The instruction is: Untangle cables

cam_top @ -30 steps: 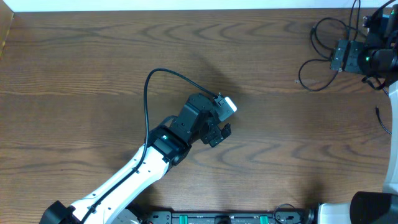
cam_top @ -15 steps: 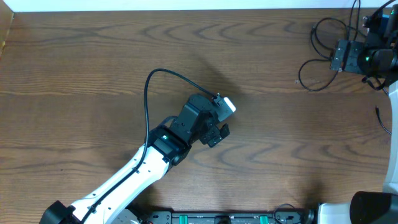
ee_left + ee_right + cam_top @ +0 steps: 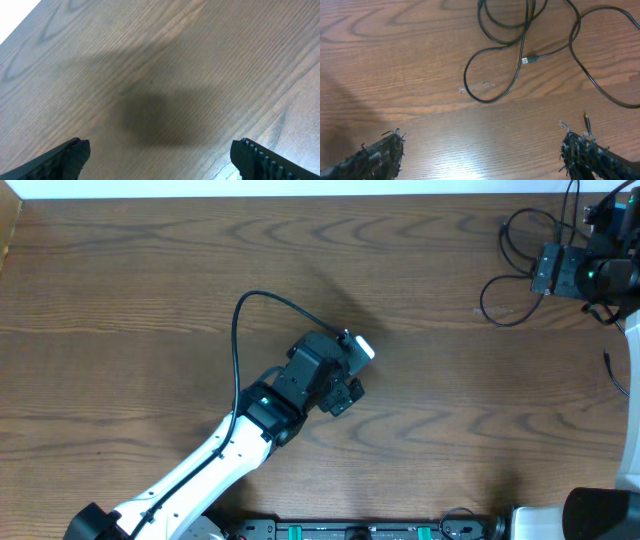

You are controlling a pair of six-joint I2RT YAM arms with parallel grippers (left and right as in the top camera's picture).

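Note:
Thin black cables (image 3: 507, 278) lie in loose overlapping loops at the table's far right, near the back. In the right wrist view the cables (image 3: 520, 50) loop across the top, with a small plug end (image 3: 529, 60) inside the loops. No white cord shows. My right gripper (image 3: 485, 157) is open and empty, just short of the loops; in the overhead view it (image 3: 548, 270) is at the loops' right side. My left gripper (image 3: 345, 392) is mid-table, far from the cables. In its wrist view it (image 3: 160, 162) is open over bare wood.
A thicker black wire (image 3: 238, 330) arcs from the left arm over the table. Another thin black cord (image 3: 612, 372) shows at the right edge. The wooden table (image 3: 150, 280) spreads to the left and front. A white wall edge runs along the back.
My left gripper has drawn back slightly to the left. The right arm and the cables have not moved.

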